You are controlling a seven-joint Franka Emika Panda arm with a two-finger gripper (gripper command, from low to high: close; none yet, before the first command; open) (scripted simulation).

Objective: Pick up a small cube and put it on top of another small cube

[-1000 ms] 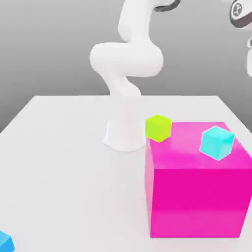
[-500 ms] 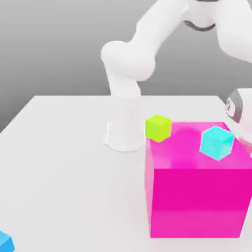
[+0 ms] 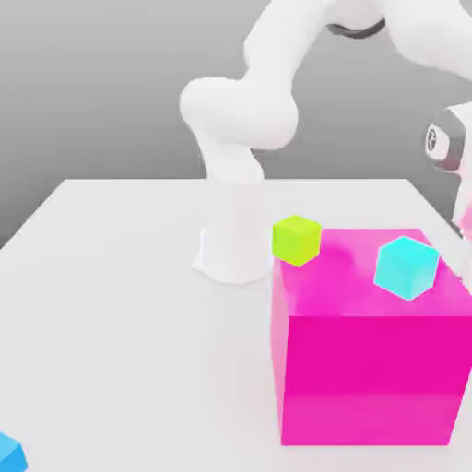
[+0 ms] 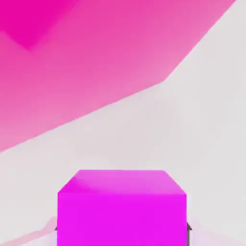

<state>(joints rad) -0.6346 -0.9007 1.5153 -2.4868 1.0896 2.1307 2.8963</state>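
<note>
- Grey wall behind, and under it a plain white tabletop [image 3: 120, 304] that carries everything; my white arm [image 3: 241, 120] rises from a round base near the middle of the table and bends over toward the exterior view's right.
- My wrist sits at the exterior view's right edge, above and just beyond the far right corner of the large glossy magenta block [image 3: 369, 359]; the fingers themselves I cannot make out from that side.
- From my hand view, my gripper [image 4: 121, 229] is closed tight on the small glossy magenta cube [image 4: 121, 206]; the cube sits square between the two dark fingertips [image 4: 188, 228], which show as thin slivers at its lower corners; its top face is lighter than its front face.
- Beyond the held cube in my hand view I see bare white table, and past that a broad sloping face of the large magenta block [image 4: 72, 62]; the cube is apart from the block, with white surface showing between them.
- On top of the large block, near its right side in the exterior view, rests a small cyan cube [image 3: 406, 267], lying flat with a corner toward the camera.
- On top of the block, at its far left corner, stands a small lime-green cube [image 3: 296, 240], close to my base.
- At the exterior view's lower left corner, well apart from the rest, lies a small blue cube [image 3: 9, 454], cut by the edge.
</note>
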